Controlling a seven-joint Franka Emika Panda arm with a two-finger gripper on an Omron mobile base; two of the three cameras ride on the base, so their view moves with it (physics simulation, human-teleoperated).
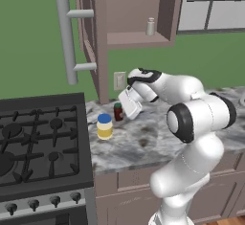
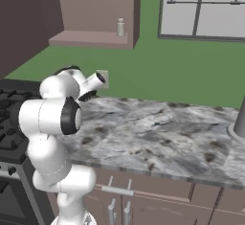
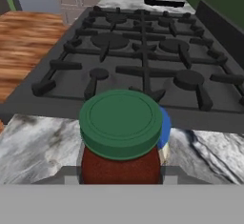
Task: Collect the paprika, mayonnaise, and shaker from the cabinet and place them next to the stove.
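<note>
Gripper [image 1: 121,115] low over the marbled counter [image 1: 158,138] just right of the stove [image 1: 38,142], narrowed around the paprika [image 1: 117,111]; in the hand view the paprika [image 3: 121,142] sits right between the finger tips, dark red body, green lid, so it reads as closed on the jar, though actual pad contact is hidden at the bottom of that view. Cannot tell if the jar base touches the counter or is just above it. Mayonnaise [image 1: 105,126] stands upright on the counter beside the stove edge, pale yellow with blue lid, just left and front of the paprika; in the hand view its blue lid [image 3: 163,127] peeks out behind the paprika. Shaker [image 1: 150,27] stands upright on the inner shelf of the cabinet [image 1: 119,8], near the right wall; also seen in the right base view [image 2: 120,28]. Cabinet door [image 1: 88,32] swung open, long grey bar handle [image 1: 67,39] facing left. Stove grates and burners [image 3: 143,61] spread beyond the jars in the hand view. White wall outlet [image 1: 119,81] behind the wrist on the green wall.
</note>
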